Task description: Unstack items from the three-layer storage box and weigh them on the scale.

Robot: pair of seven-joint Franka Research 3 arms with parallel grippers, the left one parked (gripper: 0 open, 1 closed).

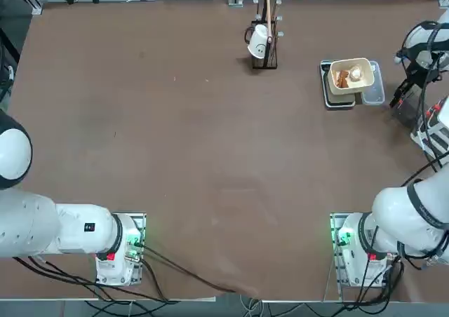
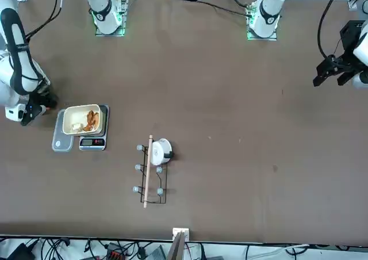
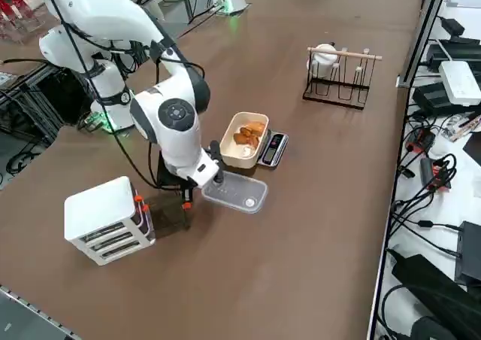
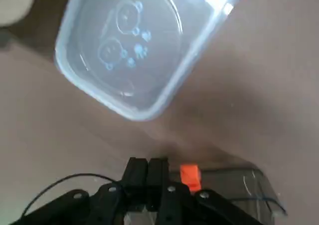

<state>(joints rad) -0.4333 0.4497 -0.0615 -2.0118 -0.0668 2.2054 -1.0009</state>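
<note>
White-framed storage box [image 3: 105, 220] w/ grey shelves, orange tabs; right gripper [image 4: 148, 171] clenched on a clear drawer.

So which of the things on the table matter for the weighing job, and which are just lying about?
Job:
- storage box
- scale
- cream tub on the scale, holding the brown piece and pale piece
- right gripper, shut, near the box

Lying about:
- clear tray
- dark stand with white cup

Right arm [image 3: 169, 122]: glossy white rounded links with dark joint rings. Black cables trail along it. The base [image 1: 354, 250] shows a green light.
</note>
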